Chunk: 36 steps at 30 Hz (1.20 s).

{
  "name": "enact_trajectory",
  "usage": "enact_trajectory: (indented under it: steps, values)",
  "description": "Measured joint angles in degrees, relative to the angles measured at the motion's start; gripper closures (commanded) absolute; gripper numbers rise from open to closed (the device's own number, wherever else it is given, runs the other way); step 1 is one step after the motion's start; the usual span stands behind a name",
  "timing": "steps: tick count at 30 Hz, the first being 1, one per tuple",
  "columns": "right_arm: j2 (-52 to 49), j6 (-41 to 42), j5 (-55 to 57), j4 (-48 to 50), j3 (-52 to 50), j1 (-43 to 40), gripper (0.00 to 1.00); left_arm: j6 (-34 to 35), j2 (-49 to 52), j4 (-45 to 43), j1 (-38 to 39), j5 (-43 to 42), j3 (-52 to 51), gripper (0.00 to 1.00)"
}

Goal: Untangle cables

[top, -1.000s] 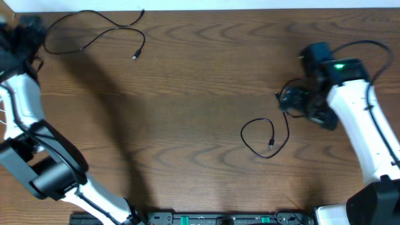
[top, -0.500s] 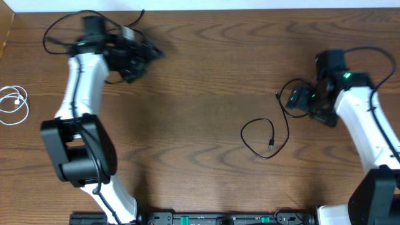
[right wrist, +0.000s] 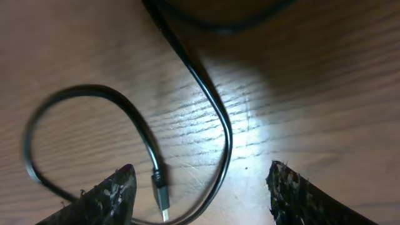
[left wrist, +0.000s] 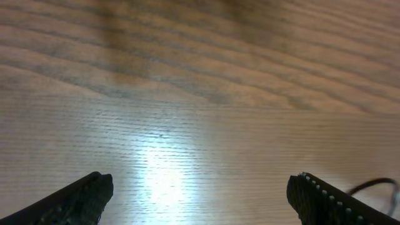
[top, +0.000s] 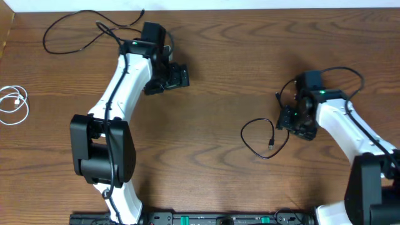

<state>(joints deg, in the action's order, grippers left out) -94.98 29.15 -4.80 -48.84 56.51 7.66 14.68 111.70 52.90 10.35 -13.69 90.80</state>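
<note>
The looped black cable (top: 272,134) lies slack on the desk (top: 206,112), crossing only itself, and everything else sits around it. The right hand (right wrist: 199,187) hovers directly over the loop's upper right part with its fingers apart and nothing between them but cord and wood. This looks like a lining-up for a pinch, so the strand can be drawn out straight. The left hand (left wrist: 200,187) hangs well to the upper left of the loop, also spread wide and empty over bare wood, probably waiting clear of the right arm's work. Farther off the same way lie a second black cable (top: 45,39) and, far left of the loop, a white cable (top: 17,100), each on its own.

The overhead view alone shows these three cords well apart. It hides both hands' fingers, which only the wrist views reveal. The right wrist view also shows the loop's small plug end lying between the fingers. The left wrist view catches a black sliver at its right edge; I cannot tell what it belongs to.
</note>
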Motion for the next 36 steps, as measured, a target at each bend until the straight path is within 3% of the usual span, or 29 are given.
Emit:
enact_trajectory:
  steps: [7, 12, 16, 17, 19, 27, 36]
  values:
    - [-6.6, 1.2, 3.3, 0.1, 0.0, 1.1, 0.5, -0.2, 0.0, 0.0, 0.5, 2.4, -2.0, 0.05]
    - [-6.7, 1.7, 4.5, 0.3, 0.1, 1.1, 0.54, -0.2, 0.0, 0.1, 0.5, 2.9, -2.3, 0.05]
    - [-6.8, 1.7, 4.7, 1.6, 0.2, 1.3, 0.78, -0.2, 0.0, 0.1, 0.5, 3.1, -2.3, 0.05]
    - [-7.0, 1.8, 4.7, 1.8, 0.4, 1.5, 0.89, -0.2, 0.0, 0.1, 0.5, 3.1, -2.3, 0.05]
    - [-7.5, 2.0, 5.1, 2.1, 0.8, 2.3, 0.98, -0.2, 0.0, 0.1, 0.5, 3.1, -2.3, 0.05]
    - [-8.3, 2.3, 5.7, 1.6, 2.3, 3.6, 0.98, -0.1, 0.0, 1.1, 0.5, 1.6, -2.3, 0.05]
    - [-4.2, -5.6, -12.7, -2.1, 12.8, 3.6, 0.98, -0.9, 0.0, 1.2, 0.6, -12.4, -2.3, 0.05]
